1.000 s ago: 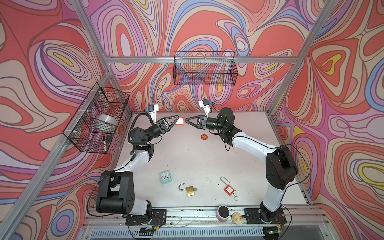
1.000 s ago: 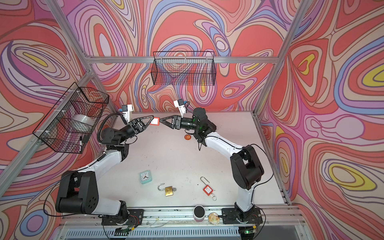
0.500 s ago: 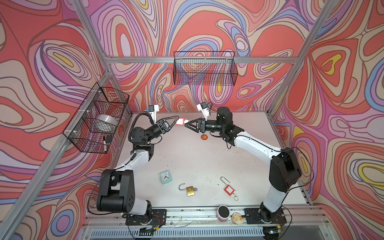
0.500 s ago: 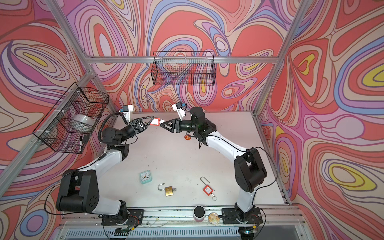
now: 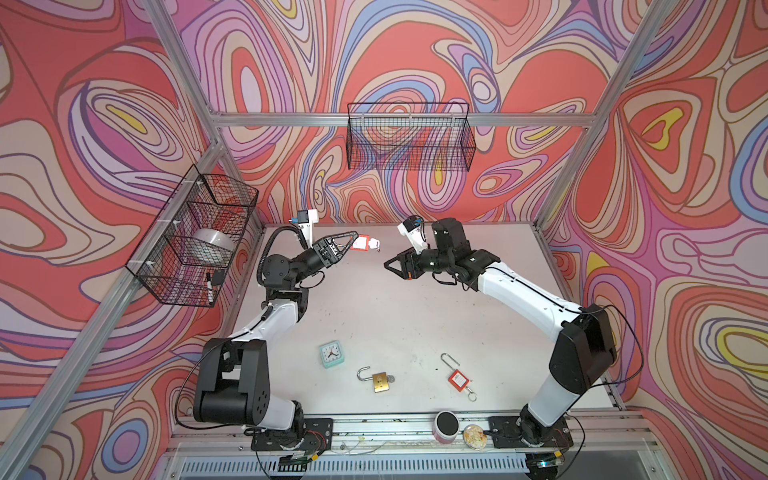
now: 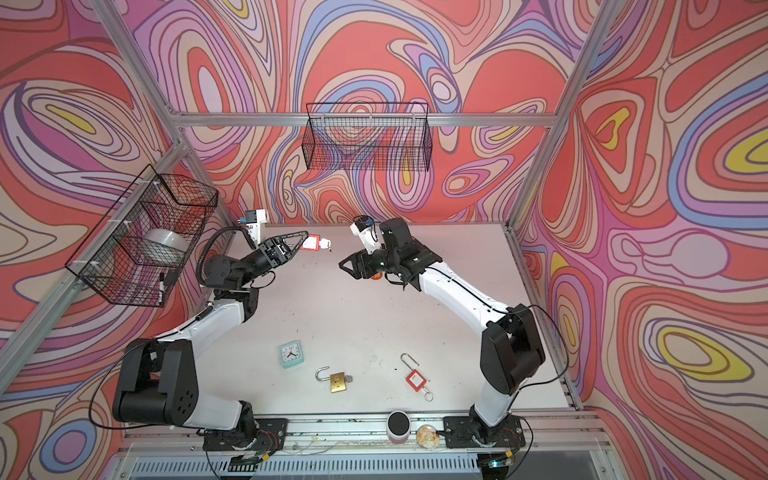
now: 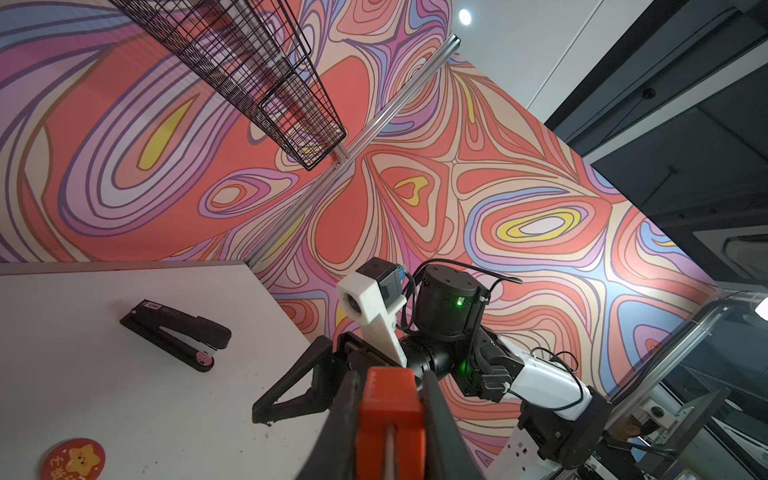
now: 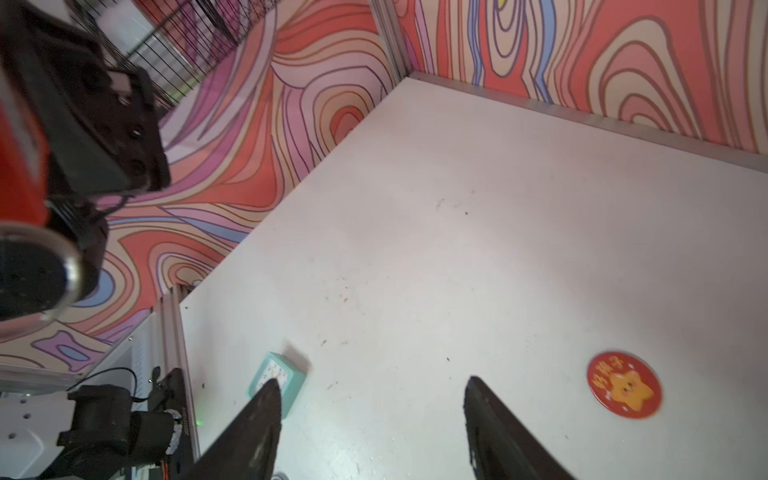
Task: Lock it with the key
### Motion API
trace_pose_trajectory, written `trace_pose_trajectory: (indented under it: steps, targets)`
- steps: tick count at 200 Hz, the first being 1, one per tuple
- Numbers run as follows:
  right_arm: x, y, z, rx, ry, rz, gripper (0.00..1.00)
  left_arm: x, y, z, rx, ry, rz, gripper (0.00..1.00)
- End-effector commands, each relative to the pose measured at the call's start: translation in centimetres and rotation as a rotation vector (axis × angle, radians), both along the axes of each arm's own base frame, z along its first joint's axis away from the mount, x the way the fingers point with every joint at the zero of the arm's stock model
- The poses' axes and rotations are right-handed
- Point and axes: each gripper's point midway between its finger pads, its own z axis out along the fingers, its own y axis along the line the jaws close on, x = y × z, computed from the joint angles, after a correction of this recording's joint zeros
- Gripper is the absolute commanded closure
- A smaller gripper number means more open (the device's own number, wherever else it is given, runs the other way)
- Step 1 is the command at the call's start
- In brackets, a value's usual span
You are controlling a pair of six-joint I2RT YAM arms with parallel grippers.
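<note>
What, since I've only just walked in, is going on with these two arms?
The left pincer is shut on a red padlock, holding it in the air over the back of the table. The right pincer faces it, open and empty, a gap between them. A brass padlock with its shackle open and a second red padlock lie untouched near the front.

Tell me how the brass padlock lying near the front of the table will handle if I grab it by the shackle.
The brass padlock looks solid metal, so probably heavy for its size. Its shackle stands open, so the body may swing under a shackle grip. It lies flat, so a push should slide it, not roll it.
</note>
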Motion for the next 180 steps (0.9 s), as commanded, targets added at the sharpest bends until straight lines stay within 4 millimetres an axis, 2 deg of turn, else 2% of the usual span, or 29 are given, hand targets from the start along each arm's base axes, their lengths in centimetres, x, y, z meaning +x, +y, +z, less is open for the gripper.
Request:
trace_pose_trajectory:
  steps: [1, 29, 71, 96, 130, 162, 180]
  targets:
    - [-0.1, -1.5, 1.7, -0.059, -0.069, -0.006, 0.28, -1.3, -0.1, 2.4, -0.005, -0.106, -0.019, 1.00]
    - [-1.7, 0.4, 5.4, 0.132, -0.041, 0.111, 0.28, -1.4, -0.1, 2.4, -0.005, -0.105, -0.020, 1.00]
    - [-1.5, 1.8, 10.6, 0.336, -0.075, 0.138, 0.32, -1.5, -0.1, 2.4, -0.005, -0.105, -0.022, 1.00]
    - [-1.7, 2.8, 12.8, 0.459, -0.054, 0.188, 0.34, -1.5, -0.1, 2.4, -0.005, -0.103, -0.022, 1.00]
    - [-1.4, 4.0, 12.8, 0.546, 0.047, 0.235, 0.43, -1.6, 0.0, 2.5, -0.007, -0.108, -0.018, 1.00]
    - [-1.7, 4.2, 13.3, 0.576, 0.058, 0.262, 0.62, -1.8, -0.1, 2.4, -0.006, -0.104, -0.021, 1.00]
    - [-2.1, 4.4, 13.3, 0.574, 0.066, 0.283, 0.63, -1.7, 0.0, 2.4, -0.007, -0.105, -0.019, 1.00]
